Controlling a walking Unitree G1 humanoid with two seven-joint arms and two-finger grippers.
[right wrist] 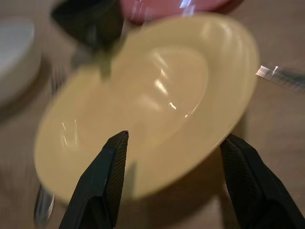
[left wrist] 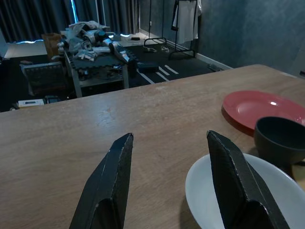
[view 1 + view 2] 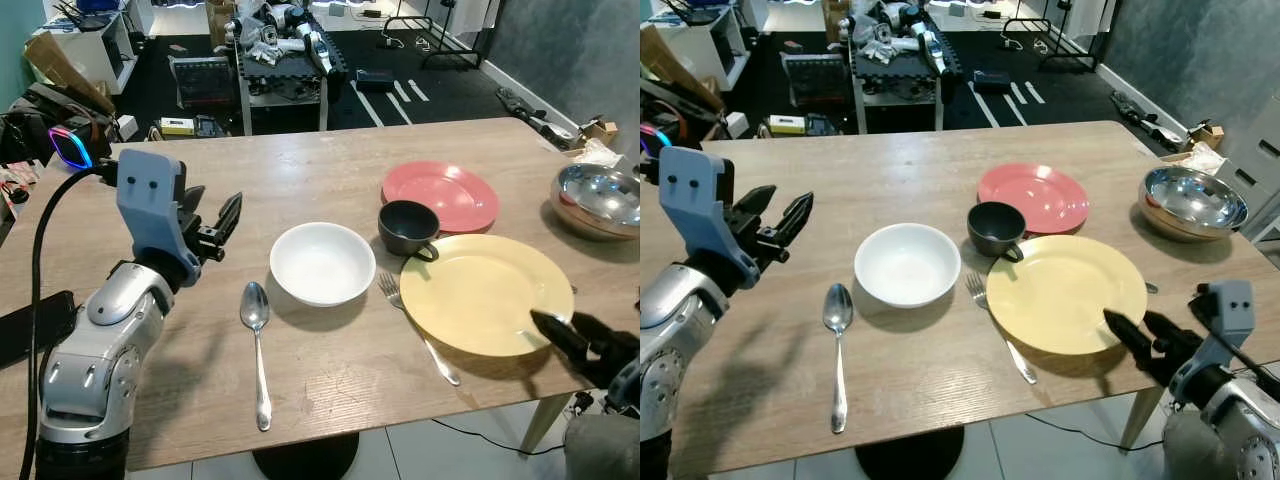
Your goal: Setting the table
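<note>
We note bare worktop [image 3: 330, 165] behind the bowl [image 3: 322, 263]; cup [image 3: 407, 227] and plates [image 3: 485, 292] crowd the right.

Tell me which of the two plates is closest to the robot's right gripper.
The yellow plate. The right gripper, fingers open, sits at its near edge, while the pink plate lies farther back behind the dark cup.

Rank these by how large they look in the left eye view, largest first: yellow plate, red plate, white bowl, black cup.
1. yellow plate
2. red plate; it lies farther from the camera, so its true size against the yellow one is unsure
3. white bowl
4. black cup
</note>
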